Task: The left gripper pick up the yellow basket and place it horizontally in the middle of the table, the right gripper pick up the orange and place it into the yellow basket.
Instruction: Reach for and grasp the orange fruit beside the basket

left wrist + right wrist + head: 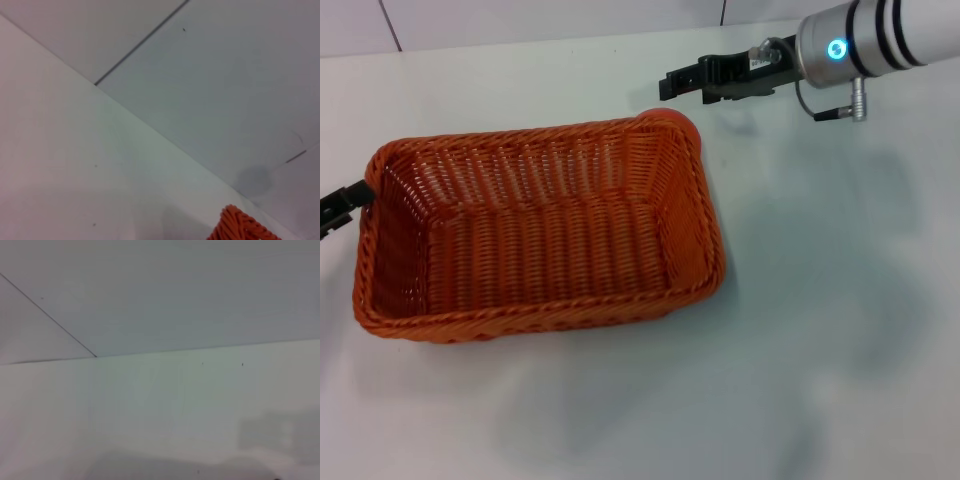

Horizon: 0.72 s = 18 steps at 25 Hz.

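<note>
The yellow basket (540, 230) lies on the table (840, 330), left of centre.

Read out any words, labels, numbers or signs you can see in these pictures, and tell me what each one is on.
No text can be read in any view.
Right gripper: a small pale label sits on its black body, too small to read.
Its silver-white arm carries a glowing blue light, a symbol rather than lettering.
Yellow basket, left gripper and table: no markings visible.
</note>
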Each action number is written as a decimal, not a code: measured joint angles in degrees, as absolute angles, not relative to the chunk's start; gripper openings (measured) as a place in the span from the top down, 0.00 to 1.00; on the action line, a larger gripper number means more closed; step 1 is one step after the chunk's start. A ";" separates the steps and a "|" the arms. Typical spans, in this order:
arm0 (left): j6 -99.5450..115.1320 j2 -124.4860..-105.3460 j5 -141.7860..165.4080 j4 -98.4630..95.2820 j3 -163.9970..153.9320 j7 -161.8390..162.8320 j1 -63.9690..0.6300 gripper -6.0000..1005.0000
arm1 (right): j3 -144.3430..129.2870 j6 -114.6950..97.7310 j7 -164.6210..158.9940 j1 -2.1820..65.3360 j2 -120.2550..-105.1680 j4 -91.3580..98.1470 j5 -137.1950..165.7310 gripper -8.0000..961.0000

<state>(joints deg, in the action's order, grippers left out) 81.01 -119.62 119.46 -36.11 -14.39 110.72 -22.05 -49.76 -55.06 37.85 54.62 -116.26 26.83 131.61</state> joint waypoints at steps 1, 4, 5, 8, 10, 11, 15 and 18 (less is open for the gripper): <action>80.95 -119.62 119.46 -36.02 -14.65 110.71 -22.21 0.25 | -49.75 -54.65 37.85 54.61 -116.41 26.68 131.38 0.21; 80.38 -119.65 119.46 -35.59 -15.55 110.70 -22.48 0.25 | -49.74 -53.42 37.87 54.33 -116.88 26.54 130.19 0.21; 80.15 -119.66 119.46 -35.49 -15.83 110.70 -22.55 0.25 | -49.74 -53.05 37.87 54.27 -117.00 26.50 129.88 0.21; 79.69 -119.68 119.45 -35.37 -16.51 110.68 -22.67 0.25 | -49.74 -52.01 37.85 54.38 -117.13 25.87 129.54 0.21; 79.65 -119.69 119.27 -35.48 -16.55 110.67 -22.62 0.25 | -49.74 -51.42 37.85 54.64 -117.16 25.27 129.39 0.21; 79.64 -119.69 119.05 -35.77 -16.37 110.57 -22.45 0.25 | -49.76 -51.20 37.85 54.74 -117.21 25.00 129.34 0.21; 79.91 -119.04 117.08 -37.26 -14.18 109.23 -21.15 0.25 | -49.85 -50.81 37.83 55.18 -117.32 24.37 129.17 0.21; 80.80 -118.35 113.21 -38.03 -12.69 107.56 -19.83 0.25 | -49.92 -50.77 37.82 55.33 -117.38 24.29 129.12 0.21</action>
<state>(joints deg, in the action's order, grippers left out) 80.80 -118.35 113.21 -38.03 -12.69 107.56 -19.83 -49.92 -50.77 37.82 55.33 -117.38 24.29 129.12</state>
